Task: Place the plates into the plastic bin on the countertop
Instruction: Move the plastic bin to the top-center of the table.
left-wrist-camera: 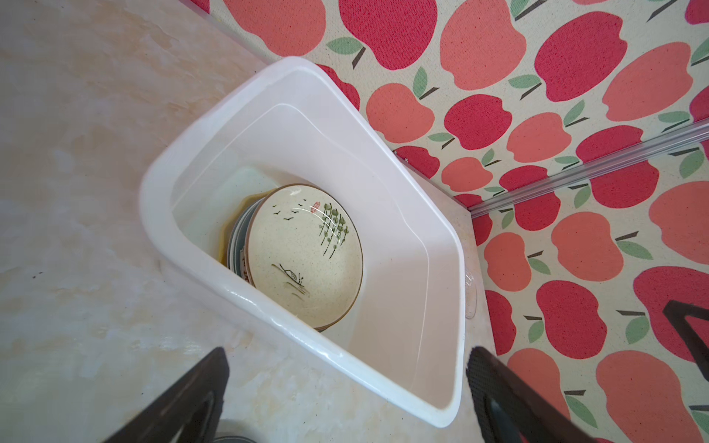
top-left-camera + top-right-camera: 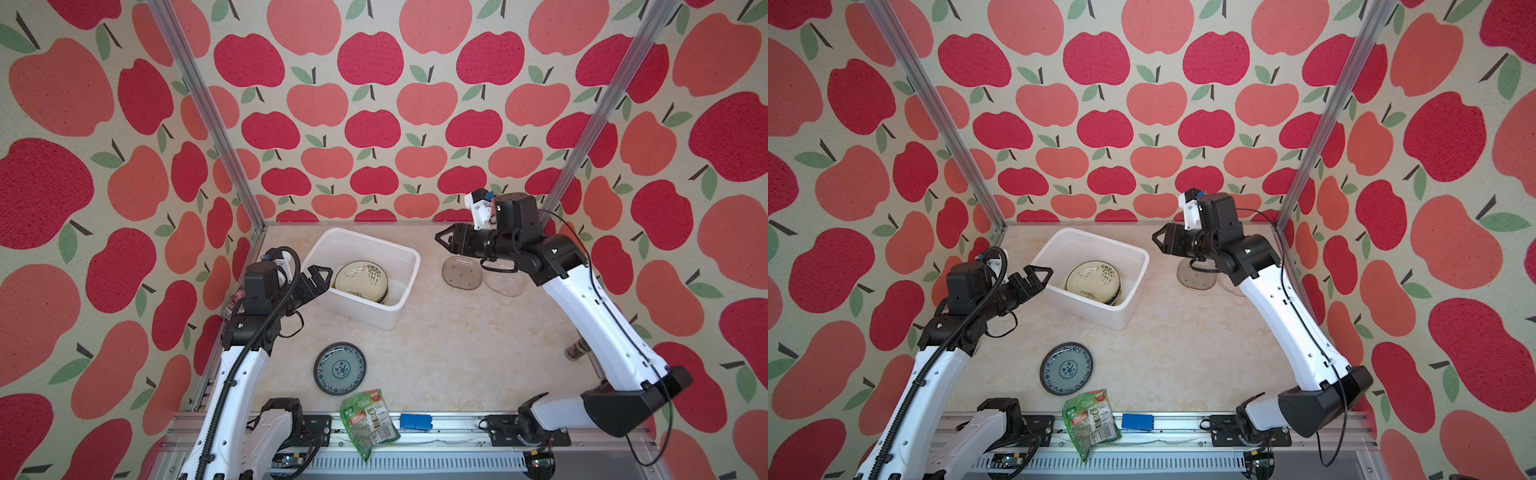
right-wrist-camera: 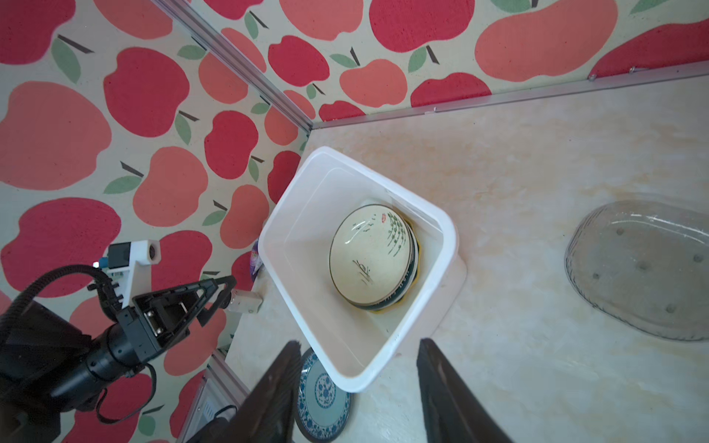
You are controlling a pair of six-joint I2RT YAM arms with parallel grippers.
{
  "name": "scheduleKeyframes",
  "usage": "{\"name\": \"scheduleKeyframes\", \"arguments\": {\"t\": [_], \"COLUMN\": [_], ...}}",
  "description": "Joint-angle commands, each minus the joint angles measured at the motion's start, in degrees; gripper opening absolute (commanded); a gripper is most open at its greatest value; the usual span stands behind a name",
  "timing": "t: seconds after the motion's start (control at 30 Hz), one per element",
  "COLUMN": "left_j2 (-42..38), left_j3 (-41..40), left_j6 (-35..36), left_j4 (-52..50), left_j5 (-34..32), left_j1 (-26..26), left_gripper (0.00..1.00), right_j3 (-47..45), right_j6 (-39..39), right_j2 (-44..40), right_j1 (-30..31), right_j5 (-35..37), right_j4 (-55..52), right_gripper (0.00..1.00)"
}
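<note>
Both tools are empty. Your left gripper [image 2: 323,277] hangs with its jaws wide apart just beside the near-left rim of the plastic bin [image 2: 365,235]. Your right gripper [image 2: 441,240] hovers above the countertop [image 2: 449,353] between the bin and the glass plates, its jaws parted with nothing between them.

The cream plate with the plant sketch [image 2: 360,280] tops an offset stack crowded into one end of the bin. Three plates lie outside:
- the smoky glass plate [image 2: 462,272]
- the clear glass plate [image 2: 505,282] just beside it, partly under your right arm
- the blue-green patterned plate [image 2: 340,368] near the green snack packet [image 2: 368,419]

Watch these risks:
- The glass plates lie flat, so a finger may skate off the rim and shove one into its neighbour or the back wall.
- The clear one is hard to make out, so you may misjudge its edge.
- Glass released from a height onto that uneven stack may chip or slide.
- A careless left swing could nudge the bin.
</note>
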Motion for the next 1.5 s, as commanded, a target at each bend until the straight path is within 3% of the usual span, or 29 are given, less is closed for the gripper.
{"name": "scheduleKeyframes", "arguments": {"t": [0.0, 0.07, 0.2, 0.43, 0.57, 0.73, 0.97, 1.03, 1.2, 1.33, 1.47], "left_j2": [-2.7, -3.8, -6.0, -10.3, -12.0, -13.1, -14.7, -15.8, -16.8, -15.1, -12.1], "left_j3": [-3.2, -4.3, -5.8, -10.7, -11.9, -11.4, -13.3, -13.9, -16.0, -18.4, -19.9], "left_j6": [0.0, 0.0, 0.3, -2.1, -2.4, -0.6, -0.9, -1.8, -2.6, -3.7, -4.6], "left_j4": [2.4, 2.3, 0.9, 1.0, -0.5, -6.9, -7.6, -7.3, -5.8, -1.1, 3.6], "left_j5": [-0.1, -1.2, -5.3, -8.4, -8.1, -7.6, -5.5, -5.0, -4.4, -4.0, -4.0], "left_j1": [-1.5, -3.3, -7.4, -9.5, -10.1, -10.2, -10.2, -10.2, -10.2, -10.3, -11.0], "left_gripper": [0.99, 0.99, 0.99, 0.99, 0.99, 0.99, 0.99, 0.99, 0.99, 0.99, 0.99], "right_j3": [-10.4, -15.4, -23.8, -31.3, -35.0, -39.0, -46.8, -48.2, -45.7, -45.6, -48.5], "right_j6": [-0.2, 1.0, 2.3, 3.4, 7.2, 13.3, 26.1, 25.9, 19.0, 18.3, 19.3], "right_j2": [-3.5, -5.1, -5.3, -0.2, 3.7, 8.3, 14.4, 11.7, 1.2, -1.0, -2.2], "right_j1": [3.8, 6.3, 9.7, 17.7, 21.0, 24.9, 27.3, 28.2, 29.1, 28.2, 26.8], "right_j5": [0.1, 0.0, -7.7, -19.5, -21.3, -18.1, -18.8, -17.4, -11.3, -8.6, -6.6], "right_j4": [6.3, 8.1, 12.6, 18.9, 26.7, 36.8, 58.2, 59.0, 45.1, 36.4, 37.4], "right_gripper": [0.55, 0.56, 0.53, 0.51, 0.5, 0.5, 0.51, 0.51, 0.52, 0.51, 0.51]}}
